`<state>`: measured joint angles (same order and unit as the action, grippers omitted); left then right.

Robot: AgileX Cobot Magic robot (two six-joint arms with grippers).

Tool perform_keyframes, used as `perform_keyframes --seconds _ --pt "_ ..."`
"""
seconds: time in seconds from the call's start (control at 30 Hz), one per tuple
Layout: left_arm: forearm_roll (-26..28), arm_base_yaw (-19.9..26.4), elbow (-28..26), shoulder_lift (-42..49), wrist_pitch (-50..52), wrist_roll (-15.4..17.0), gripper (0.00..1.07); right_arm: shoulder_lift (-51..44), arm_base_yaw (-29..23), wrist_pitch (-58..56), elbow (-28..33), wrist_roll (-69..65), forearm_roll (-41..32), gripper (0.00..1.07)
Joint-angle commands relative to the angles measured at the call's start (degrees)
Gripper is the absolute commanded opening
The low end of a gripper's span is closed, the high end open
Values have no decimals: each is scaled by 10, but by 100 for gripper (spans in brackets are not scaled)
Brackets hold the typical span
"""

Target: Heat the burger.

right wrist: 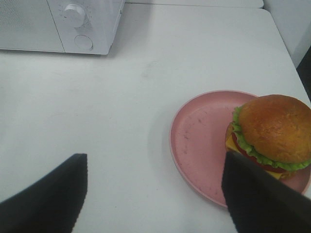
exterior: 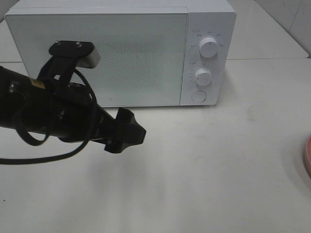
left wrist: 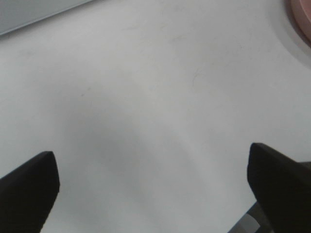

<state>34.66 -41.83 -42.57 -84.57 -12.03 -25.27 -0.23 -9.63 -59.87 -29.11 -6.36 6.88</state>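
**Figure: Both claws released, microwave door shut, burger waiting on its plate**

I saw one white worktop (exterior: 233,165) carrying everything. On it stood one microwave (exterior: 121,53), door closed, with two round dials (exterior: 209,47) and one button (exterior: 198,96) on its panel. The left arm (exterior: 43,111) reached in low over the worktop in front of the door. Its left claw (left wrist: 150,189) was released, jaws standing wide over bare surface with nothing between them. The right claw (right wrist: 155,194) was likewise spread and empty, hovering near the one pink plate (right wrist: 199,145). The one burger (right wrist: 269,136) sat on the far part of that plate, just beside one claw finger, off to the right of the microwave; in the high view only a sliver of the plate showed at the right edge.

In my judgement the chief risk was sequence: with the door shut, any lift of the burger would have left it with nowhere to go. The left arm stood directly before the door, so a swinging door could have struck it. A pinch on the domed, glossy bun could have slipped or sheared the layers apart, and a low approach could have nudged the plate toward the worktop's edge.
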Motion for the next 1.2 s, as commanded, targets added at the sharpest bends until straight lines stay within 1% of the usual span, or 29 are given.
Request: perform_keyframes --seconds 0.03,0.07,0.13,0.17,0.2,0.23,0.27,0.3,0.33,0.37,0.4,0.43,0.5,0.53,0.6,0.63,0.67,0.7,0.73,0.77,0.8,0.83,0.87,0.9,0.93,0.97,1.03,1.13,1.2 --pt "-4 31 2 15 -53 1 98 -15 2 4 1 0 1 75" --pt "-6 46 2 19 -77 1 98 -15 2 4 1 0 1 75" --pt "-10 102 2 34 -154 1 98 -15 2 4 1 0 1 75" --pt "-10 102 2 34 -154 1 98 -15 2 4 1 0 1 75" --pt "-15 144 2 48 -198 1 98 -15 2 4 1 0 1 75" --pt "-15 144 2 48 -198 1 98 -15 2 4 1 0 1 75" --pt "-25 182 2 60 -240 1 98 -15 2 4 1 0 1 75" --pt "-30 204 2 68 -262 1 98 -15 2 4 1 0 1 75" --pt "-30 204 2 68 -262 1 98 -15 2 4 1 0 1 75" --pt "-42 242 2 83 -301 1 98 -15 2 4 1 0 1 75" --pt "-50 263 2 91 -324 1 98 -15 2 4 1 0 1 75" --pt "-50 263 2 91 -324 1 98 -15 2 4 1 0 1 75" --pt "-83 336 2 128 -411 3 98 -15 2 4 1 0 1 75" --pt "-83 336 2 128 -411 3 98 -15 2 4 1 0 1 75" --pt "-95 366 2 147 -446 19 98 -15 2 4 1 0 1 75" --pt "-95 366 2 147 -446 19 98 -15 2 4 1 0 1 75" --pt "-104 394 2 170 -474 47 98 -15 2 4 1 0 1 75" --pt "-109 405 2 183 -488 62 98 -15 2 4 1 0 1 75" --pt "-109 405 2 183 -488 62 98 -15 2 4 1 0 1 75" --pt "-127 423 2 207 -507 88 98 -15 2 4 1 0 1 75" --pt "-139 430 2 221 -515 100 98 -15 2 4 1 0 1 75" --pt "-139 430 2 221 -515 100 98 -15 2 4 1 0 1 75" --pt "-170 434 2 249 -528 126 98 -15 2 4 1 0 1 75" --pt "-186 434 2 266 -532 142 98 -15 2 4 1 0 1 75" --pt "-186 434 2 266 -532 142 98 -15 2 4 1 0 1 75" --pt "-216 434 2 297 -539 166 98 -15 2 4 1 0 1 75" --pt "-257 434 2 354 -542 198 98 -15 2 4 1 0 1 75" --pt "-265 434 2 370 -542 203 98 -15 2 4 1 0 1 75" --pt "-277 434 2 426 -541 208 98 -15 2 4 1 0 1 75"
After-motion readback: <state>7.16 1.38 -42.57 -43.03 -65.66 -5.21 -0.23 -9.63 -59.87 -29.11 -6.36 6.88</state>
